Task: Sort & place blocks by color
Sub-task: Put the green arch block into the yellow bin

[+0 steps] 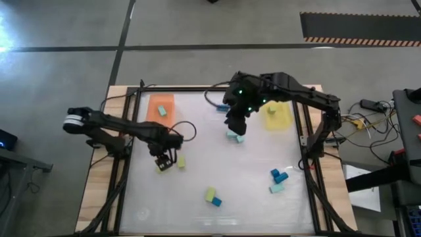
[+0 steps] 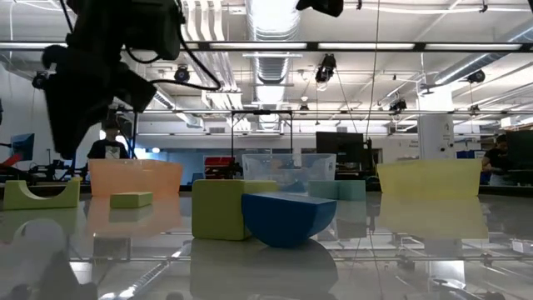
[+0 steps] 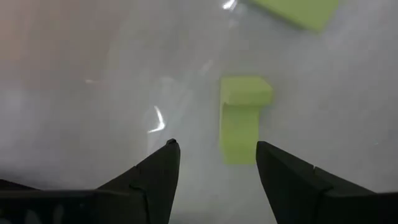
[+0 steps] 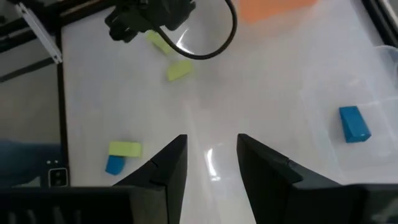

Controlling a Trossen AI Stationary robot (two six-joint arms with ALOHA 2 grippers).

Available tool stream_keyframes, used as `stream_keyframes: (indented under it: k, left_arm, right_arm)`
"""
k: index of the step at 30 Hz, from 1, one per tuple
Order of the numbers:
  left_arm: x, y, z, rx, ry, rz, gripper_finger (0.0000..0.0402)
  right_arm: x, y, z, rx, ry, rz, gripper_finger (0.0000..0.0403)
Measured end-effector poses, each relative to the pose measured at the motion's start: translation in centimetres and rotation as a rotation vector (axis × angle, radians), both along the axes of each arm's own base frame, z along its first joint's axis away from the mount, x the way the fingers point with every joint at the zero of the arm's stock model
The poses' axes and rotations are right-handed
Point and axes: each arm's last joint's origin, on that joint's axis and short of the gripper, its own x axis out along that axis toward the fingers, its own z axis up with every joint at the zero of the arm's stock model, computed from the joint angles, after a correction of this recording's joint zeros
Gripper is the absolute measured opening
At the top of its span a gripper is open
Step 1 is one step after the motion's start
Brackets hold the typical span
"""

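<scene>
On the table: most blocks point(image 1: 278, 176) scattered, unsorted
Clear tray point(image 1: 220, 105): one blue block point(image 4: 354, 124) in
Left gripper point(image 3: 217, 163): open, empty, over a green block point(image 3: 242, 115)
Right gripper point(image 4: 211, 155): open, empty, mid-table

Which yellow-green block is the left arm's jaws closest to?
The yellow-green block right under the left gripper; the other lies just beside it, the third much farther away.

A yellow-green block point(image 3: 297, 12) is cut off by the left wrist view's edge.
</scene>
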Motion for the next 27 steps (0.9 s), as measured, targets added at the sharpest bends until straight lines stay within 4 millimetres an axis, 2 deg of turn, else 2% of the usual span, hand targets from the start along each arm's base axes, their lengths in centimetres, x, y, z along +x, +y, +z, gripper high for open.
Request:
stream_keyframes:
  k: [11,27]
  left_arm:
    - [0.0,-2.3,-2.1,-0.010,-0.021,-0.028,0.0196]
    - [-0.9,-3.2,-5.4,-0.019,-0.057,-0.043,0.0196]
  right_arm:
    - [1.3,1.3,-1.3,0.004,0.051,-0.026,0.0128]
    - [1.7,1.4,-1.7,0.031,0.066,-0.059,0.0127]
